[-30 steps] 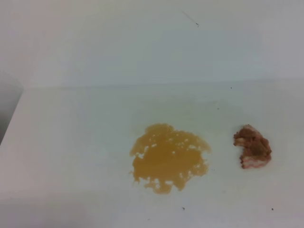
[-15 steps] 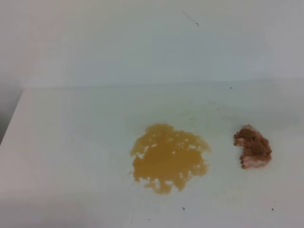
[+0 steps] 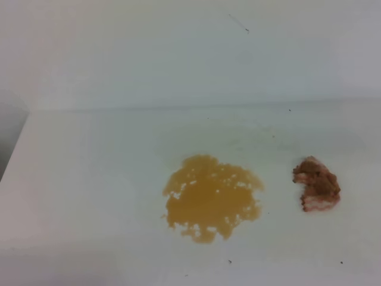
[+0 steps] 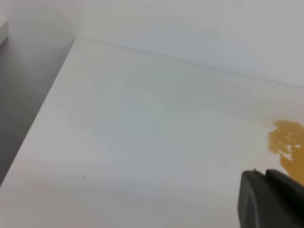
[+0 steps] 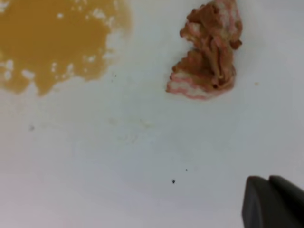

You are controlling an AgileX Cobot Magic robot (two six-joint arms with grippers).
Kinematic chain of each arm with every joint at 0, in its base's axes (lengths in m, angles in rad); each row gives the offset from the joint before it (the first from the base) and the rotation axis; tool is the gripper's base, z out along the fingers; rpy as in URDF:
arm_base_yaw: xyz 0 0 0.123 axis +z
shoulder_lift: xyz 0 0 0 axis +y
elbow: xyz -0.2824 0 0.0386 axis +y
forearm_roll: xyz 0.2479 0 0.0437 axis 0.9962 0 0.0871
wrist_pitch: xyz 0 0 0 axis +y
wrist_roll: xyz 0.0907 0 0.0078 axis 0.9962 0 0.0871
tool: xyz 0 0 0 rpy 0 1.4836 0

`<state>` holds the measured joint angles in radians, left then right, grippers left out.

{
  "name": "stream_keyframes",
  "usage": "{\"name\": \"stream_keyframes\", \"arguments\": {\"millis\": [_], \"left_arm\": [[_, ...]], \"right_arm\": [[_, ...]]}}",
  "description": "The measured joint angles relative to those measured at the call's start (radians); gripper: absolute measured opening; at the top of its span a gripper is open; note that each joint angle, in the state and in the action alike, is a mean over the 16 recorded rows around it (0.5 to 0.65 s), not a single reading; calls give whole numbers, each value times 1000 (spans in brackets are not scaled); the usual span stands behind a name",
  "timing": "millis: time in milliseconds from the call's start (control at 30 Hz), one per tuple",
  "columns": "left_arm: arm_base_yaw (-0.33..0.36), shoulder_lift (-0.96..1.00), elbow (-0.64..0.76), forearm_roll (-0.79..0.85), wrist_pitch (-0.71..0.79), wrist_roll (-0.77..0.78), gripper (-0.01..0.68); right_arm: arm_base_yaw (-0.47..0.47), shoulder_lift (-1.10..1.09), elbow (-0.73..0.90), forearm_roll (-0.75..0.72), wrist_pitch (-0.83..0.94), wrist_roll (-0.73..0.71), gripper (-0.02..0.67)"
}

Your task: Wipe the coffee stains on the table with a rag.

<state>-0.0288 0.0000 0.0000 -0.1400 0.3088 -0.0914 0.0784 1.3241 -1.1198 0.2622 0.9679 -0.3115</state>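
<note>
Only a dark grey, matte, rounded gripper corner (image 4: 270, 199) shows in each wrist view (image 5: 273, 202)

Rag (image 5: 207, 52) crumpled on white surface (image 5: 142, 156), upper right; coffee stains (image 5: 52, 40) amber blotch upper left, apart from rag; dark end effector (image 5: 273, 202) tip at bottom right corner, jaw state unclear

Looks like lab test bench to me: bare white table (image 3: 89, 179), plain white wall (image 3: 178, 53) behind, no furnishings I can see.

A plain white wall (image 3: 178, 53) rises behind, evenly lit.
</note>
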Motion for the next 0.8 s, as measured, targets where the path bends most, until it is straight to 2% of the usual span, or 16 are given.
{"name": "stream_keyframes", "arguments": {"millis": [167, 300, 800], "left_arm": [[0, 0, 0, 0, 0, 0, -3], [0, 0, 0, 0, 0, 0, -3], [0, 0, 0, 0, 0, 0, -3]], "right_arm": [[26, 89, -117, -55, 57, 38, 7], [45, 157, -188, -66, 74, 48, 48], [68, 403, -248, -34, -42, 31, 400]]}}
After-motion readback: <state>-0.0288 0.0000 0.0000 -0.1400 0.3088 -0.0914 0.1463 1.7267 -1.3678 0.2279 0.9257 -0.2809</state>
